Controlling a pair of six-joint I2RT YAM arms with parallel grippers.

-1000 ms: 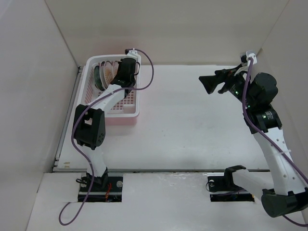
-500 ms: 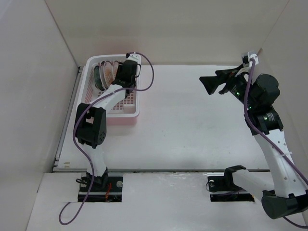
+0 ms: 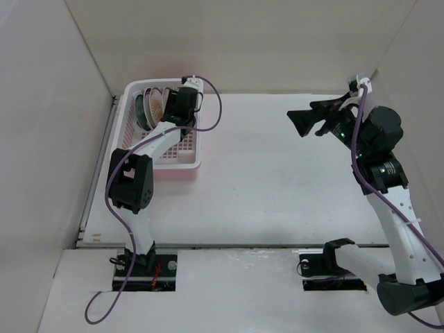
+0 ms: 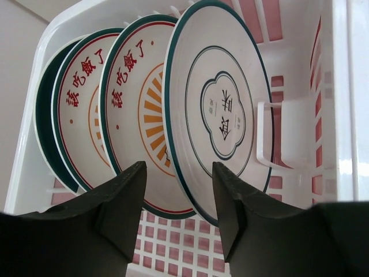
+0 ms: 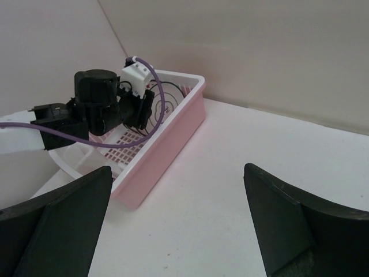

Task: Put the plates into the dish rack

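Four plates stand on edge in the pale pink dish rack (image 4: 340, 115): a dark green one (image 4: 41, 121), two with orange sunburst centres (image 4: 81, 115) (image 4: 135, 98), and a white teal-rimmed one (image 4: 225, 104) nearest the camera. My left gripper (image 4: 179, 213) is open, and the teal-rimmed plate's lower rim runs between its fingers without being clamped. In the top view it (image 3: 166, 105) hangs over the rack (image 3: 189, 164) beside the plates (image 3: 149, 104). My right gripper (image 3: 302, 121) is open and empty, raised over the table's far right. The white plate with grey pattern is the teal-rimmed one.
White walls close in the table at the back and on both sides. The rack sits in the far left corner, with its pink side wall (image 5: 173, 133) facing the table's middle. A curved white divider tine (image 4: 271, 138) stands right of the teal-rimmed plate.
My left wrist has shifted slightly nearer over the rack. The right arm has not moved.
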